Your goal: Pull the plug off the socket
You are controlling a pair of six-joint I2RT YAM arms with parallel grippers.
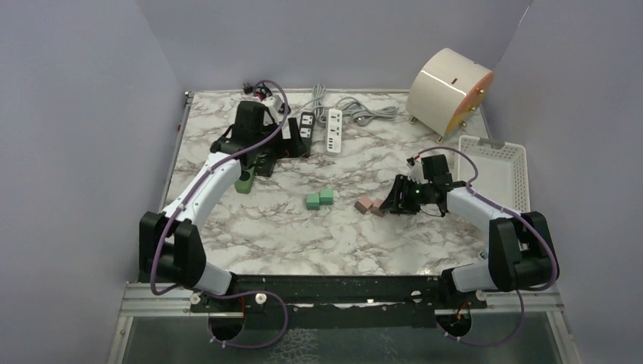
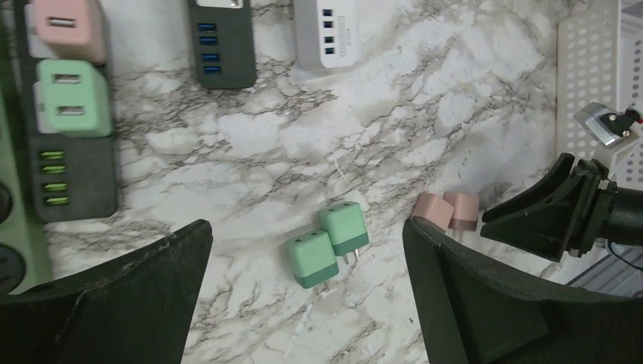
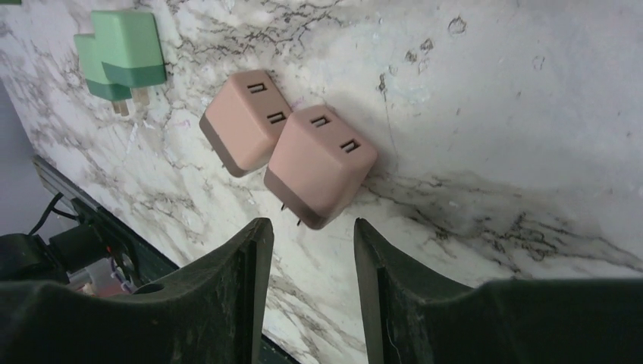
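Note:
In the left wrist view a pink plug point(image 2: 67, 26) and a green plug point(image 2: 73, 97) sit plugged into a black socket strip point(image 2: 76, 178) at the far left. My left gripper point(image 2: 305, 227) hangs wide open above the marble, holding nothing; from above it is at the back left point(image 1: 267, 158). Two loose green plugs point(image 2: 327, 244) lie below it on the table. My right gripper point(image 3: 311, 227) is open just short of two loose pink plugs point(image 3: 318, 163), with nothing between its fingers; the top view shows it right of centre point(image 1: 396, 201).
A black power strip point(image 1: 306, 125) and a white one point(image 1: 334, 129) lie at the back with grey cables. A green strip point(image 1: 244, 182) lies by the left arm. A white basket point(image 1: 497, 171) and a cream drum point(image 1: 449, 89) stand at the right.

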